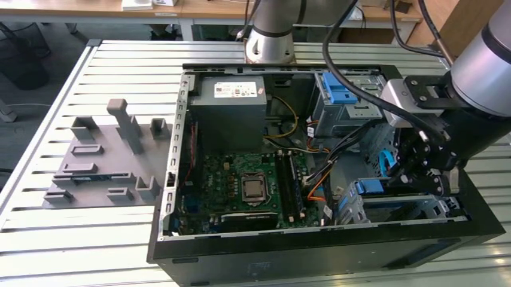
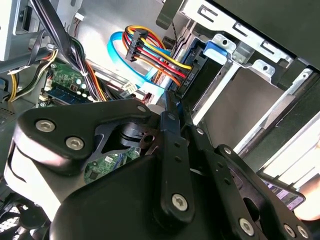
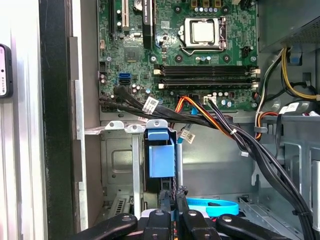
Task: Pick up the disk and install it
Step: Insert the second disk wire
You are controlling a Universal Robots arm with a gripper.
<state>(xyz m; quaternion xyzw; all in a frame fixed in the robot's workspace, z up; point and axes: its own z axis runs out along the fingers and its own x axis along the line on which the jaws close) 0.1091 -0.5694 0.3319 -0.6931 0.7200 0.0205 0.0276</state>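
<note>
Blue plastic marks the disk (image 3: 161,160), which stands on edge in the drive bay (image 3: 120,165) at the front corner of the open computer case (image 1: 319,251), its carrier tab facing the motherboard (image 3: 190,55) in the first wrist view. In the exterior view the disk (image 1: 375,186) shows as a blue strip in the bay, at the exterior view's right, directly under the arm's wrist. The gripper (image 3: 173,200) reaches down into the case, and its fingers (image 3: 165,200) are drawn close together with their tips at the disk's near edge; in the second wrist view the fingers (image 2: 172,120) run side by side toward the disk (image 2: 200,75), pinching its edge or pressing against it, and I cannot tell which. Red, yellow and orange wires (image 2: 150,50) and a light blue flat cable (image 2: 125,55) run to a connector at the disk's end in the second wrist view. A bundle of black cables (image 3: 150,107) crosses between the motherboard and the bay in the first wrist view. In the exterior view a grey power supply (image 1: 231,104) sits at the far end of the case, a second cage with a blue latch (image 1: 339,95) stands beside it, and a grey fixture plate (image 1: 104,161) lies on the slatted table (image 1: 48,239) at the exterior view's left.
</note>
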